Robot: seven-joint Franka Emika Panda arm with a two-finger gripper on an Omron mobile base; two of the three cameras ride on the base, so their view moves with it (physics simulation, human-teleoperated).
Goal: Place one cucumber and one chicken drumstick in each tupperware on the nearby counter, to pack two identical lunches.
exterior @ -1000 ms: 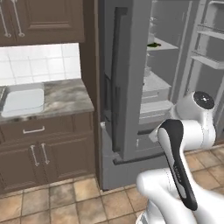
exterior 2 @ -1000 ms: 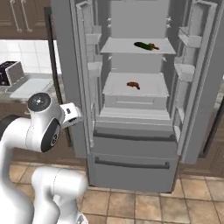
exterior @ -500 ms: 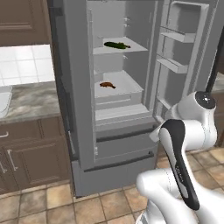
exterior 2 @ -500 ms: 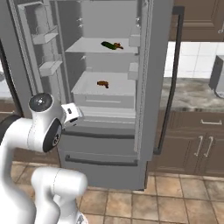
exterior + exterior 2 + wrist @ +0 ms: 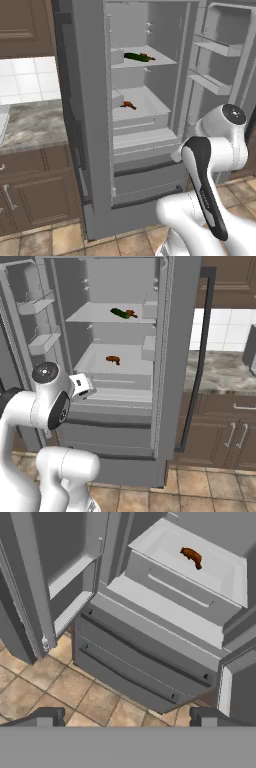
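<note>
1. Two fridge (image 5: 95, 150) doors stand open.
2. A dark green cucumber (image 5: 136, 57) lies on the upper shelf (image 5: 90, 315), a drumstick (image 5: 148, 57) touching its right end.
3. Another drumstick (image 5: 113, 359) lies alone on the lower shelf (image 5: 220, 577).
4. The claw (image 5: 125, 716) hangs spread wide, empty, near the fridge drawers (image 5: 130, 667).
5. The tabletop (image 5: 30, 125) sits left of the fridge.

A tall grey double-door fridge (image 5: 140, 165) is standing wide open, showing pale shelves. Dark brown wooden cabinets (image 5: 225, 431) with silver handles are flanking it beneath white wall tiles (image 5: 27, 80), and tan stone floor tiles (image 5: 60, 687) are spreading below.
</note>
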